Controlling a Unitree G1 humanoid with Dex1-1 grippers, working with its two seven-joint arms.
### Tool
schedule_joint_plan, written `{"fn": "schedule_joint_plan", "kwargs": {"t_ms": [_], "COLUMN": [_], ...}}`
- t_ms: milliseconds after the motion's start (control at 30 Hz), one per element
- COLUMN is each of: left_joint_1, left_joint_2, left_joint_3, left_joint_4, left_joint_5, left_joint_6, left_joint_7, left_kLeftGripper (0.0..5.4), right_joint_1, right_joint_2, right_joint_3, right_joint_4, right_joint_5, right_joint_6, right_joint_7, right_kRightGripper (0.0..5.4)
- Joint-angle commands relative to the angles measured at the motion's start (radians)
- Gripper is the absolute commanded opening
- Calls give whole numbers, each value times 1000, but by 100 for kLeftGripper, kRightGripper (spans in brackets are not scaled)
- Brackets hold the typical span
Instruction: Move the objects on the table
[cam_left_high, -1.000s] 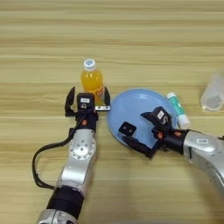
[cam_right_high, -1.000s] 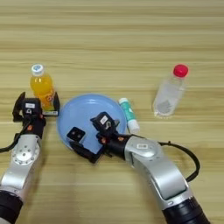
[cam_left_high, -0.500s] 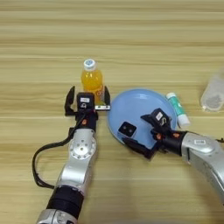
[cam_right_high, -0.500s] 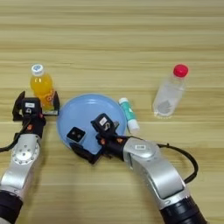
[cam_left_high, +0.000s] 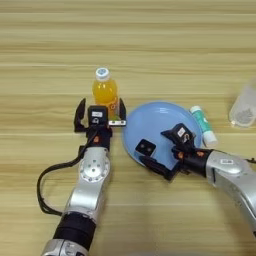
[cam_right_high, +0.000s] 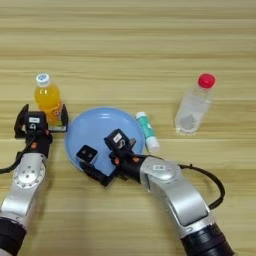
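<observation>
While the left gripper (cam_left_high: 100, 111) stays spread open just before the orange-drink bottle (cam_left_high: 105, 93), nothing has shifted. Over the blue plate (cam_left_high: 155, 122), the right gripper (cam_left_high: 165, 150) sits open beside the black block (cam_left_high: 146, 147); the green-and-white tube (cam_left_high: 202, 125) lies alongside.

The orange-drink bottle (cam_left_high: 105, 91) stands upright on the table (cam_left_high: 150, 40), white cap up, at about ten o'clock from the picture's middle, its lower part hidden. The green-and-white tube (cam_left_high: 203, 126) lies flat at about three o'clock, its long axis running from eleven to five o'clock, white end nearer the camera. The small black square block (cam_left_high: 146, 148) sits tilted at about five o'clock from the bottle, on a blue surface, well apart from the tube. The table is light-brown wood with horizontal grain.
</observation>
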Motion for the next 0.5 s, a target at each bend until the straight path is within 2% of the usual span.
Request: {"fn": "schedule_joint_plan", "kwargs": {"t_ms": [33, 500], "left_joint_1": [9, 8], "left_joint_2": [-48, -49], "left_joint_3": [-12, -14], "left_joint_4": [-13, -14], "left_joint_5": [11, 11], "left_joint_6": [11, 13], "left_joint_7": [7, 7], "left_kLeftGripper": [540, 540], "right_joint_1": [-12, -21], "right_joint_2": [-2, 18], "right_joint_3": [6, -8], "right_joint_4": [7, 44], "right_joint_5": [-19, -47], "right_joint_6": [-13, -51], "right_joint_7": [-5, -29], "right_kRightGripper": [539, 539]}}
